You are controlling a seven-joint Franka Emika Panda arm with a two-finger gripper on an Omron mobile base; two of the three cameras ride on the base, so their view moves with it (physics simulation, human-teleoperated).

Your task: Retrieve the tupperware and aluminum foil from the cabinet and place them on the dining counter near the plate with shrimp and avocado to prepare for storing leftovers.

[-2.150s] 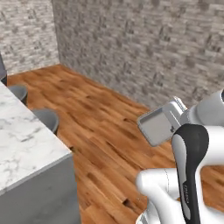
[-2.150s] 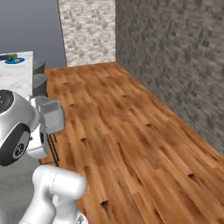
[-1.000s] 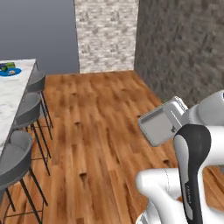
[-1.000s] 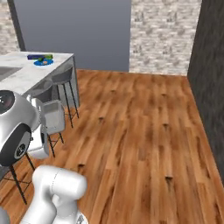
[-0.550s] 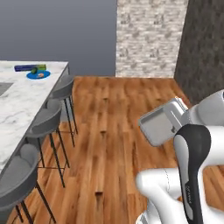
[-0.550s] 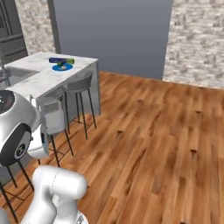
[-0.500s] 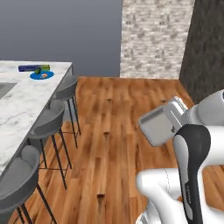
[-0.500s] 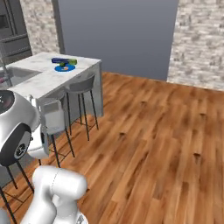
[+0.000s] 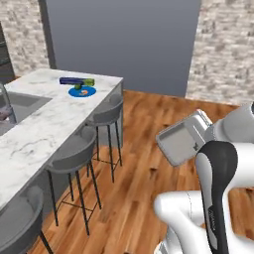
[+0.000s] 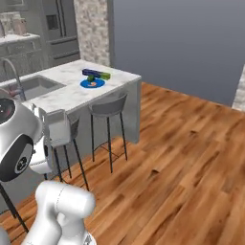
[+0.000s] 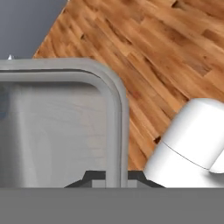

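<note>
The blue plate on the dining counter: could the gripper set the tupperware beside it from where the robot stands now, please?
Probably not yet: the gripper, shut on the tupperware, is over open floor, with stools between it and the plate.

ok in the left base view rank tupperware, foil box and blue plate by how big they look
1. The tupperware, held in the hand, looks by far the largest, but it sits much nearer the camera.
2. The aluminum foil box, on the dining counter.
3. The blue plate, shorter than the box beside it.

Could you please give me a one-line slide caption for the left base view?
Gripper carries the tupperware above the floor; foil and plate lie on the counter.
</note>
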